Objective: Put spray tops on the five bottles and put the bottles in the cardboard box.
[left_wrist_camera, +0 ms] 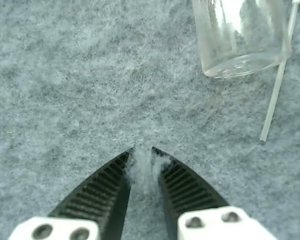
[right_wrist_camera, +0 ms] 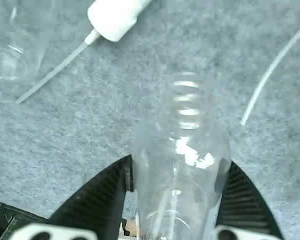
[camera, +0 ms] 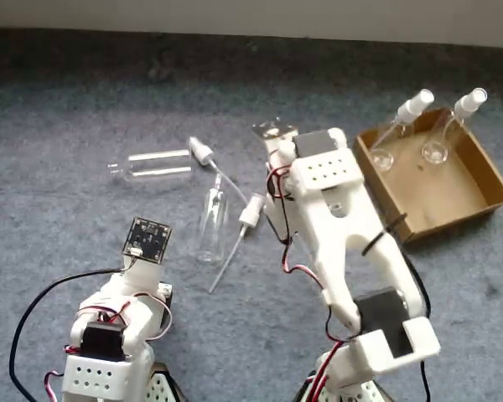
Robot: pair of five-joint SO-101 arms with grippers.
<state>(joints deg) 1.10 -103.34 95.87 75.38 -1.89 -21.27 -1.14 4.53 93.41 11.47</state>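
Note:
My right gripper (right_wrist_camera: 179,162) is part open around a clear uncapped bottle (right_wrist_camera: 182,145), threaded neck pointing away. A white spray top (right_wrist_camera: 115,15) with its dip tube lies on the carpet just beyond it. From above, two uncapped bottles (camera: 155,163) (camera: 211,222) and two spray tops (camera: 201,151) (camera: 251,209) lie left of the right arm (camera: 327,188). The cardboard box (camera: 478,197) holds two capped bottles (camera: 402,126) (camera: 448,126). My left gripper (left_wrist_camera: 142,150) is shut on nothing, low over the carpet, short of a bottle's base (left_wrist_camera: 240,45).
Grey carpet covers the floor. A thin dip tube (left_wrist_camera: 277,85) lies beside the bottle near the left gripper, and another tube (right_wrist_camera: 275,65) lies off to the side of the bottle at the right gripper. The left arm (camera: 117,335) is folded back at the near edge.

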